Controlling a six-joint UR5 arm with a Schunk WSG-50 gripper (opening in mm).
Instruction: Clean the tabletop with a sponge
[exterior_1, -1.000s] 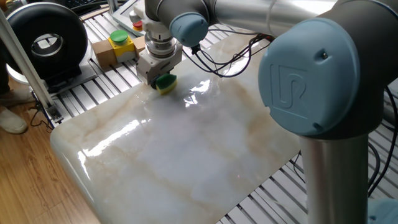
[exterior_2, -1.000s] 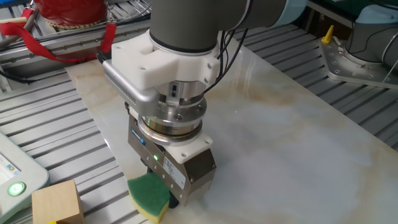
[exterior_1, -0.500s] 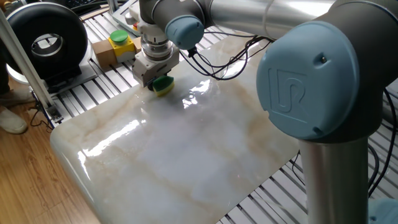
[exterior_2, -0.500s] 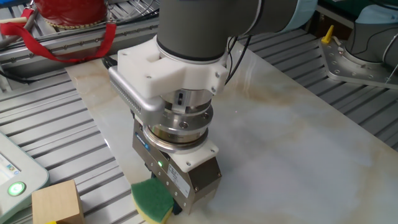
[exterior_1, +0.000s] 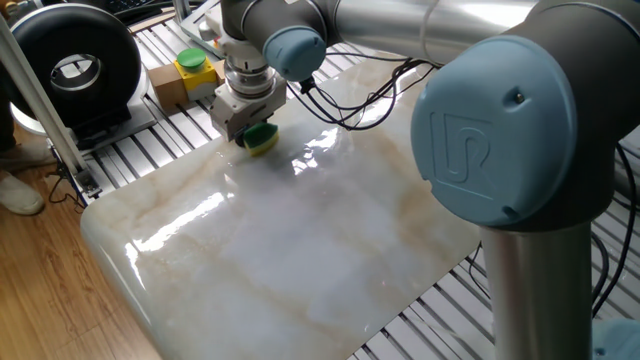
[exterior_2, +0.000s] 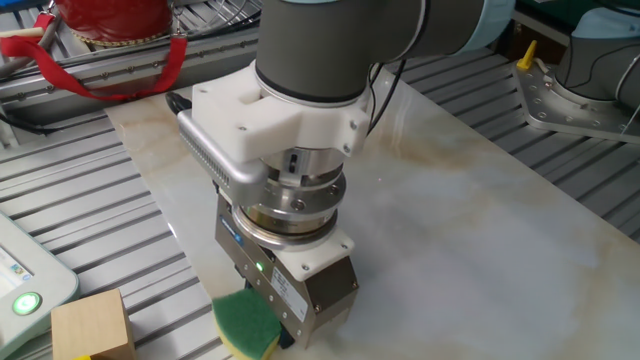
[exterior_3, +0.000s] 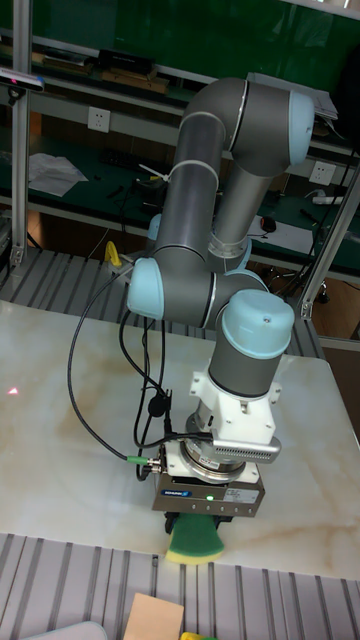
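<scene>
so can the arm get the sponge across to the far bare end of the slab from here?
Probably yes. The gripper holds the sponge at one edge of the tabletop, and nothing stands on the marble along the way; only the arm's own cable hangs over it.

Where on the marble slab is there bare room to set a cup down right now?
The tabletop is bare from its middle to the wooden-floor corner. It is crowded only at the edge where the gripper holds the sponge.
</scene>
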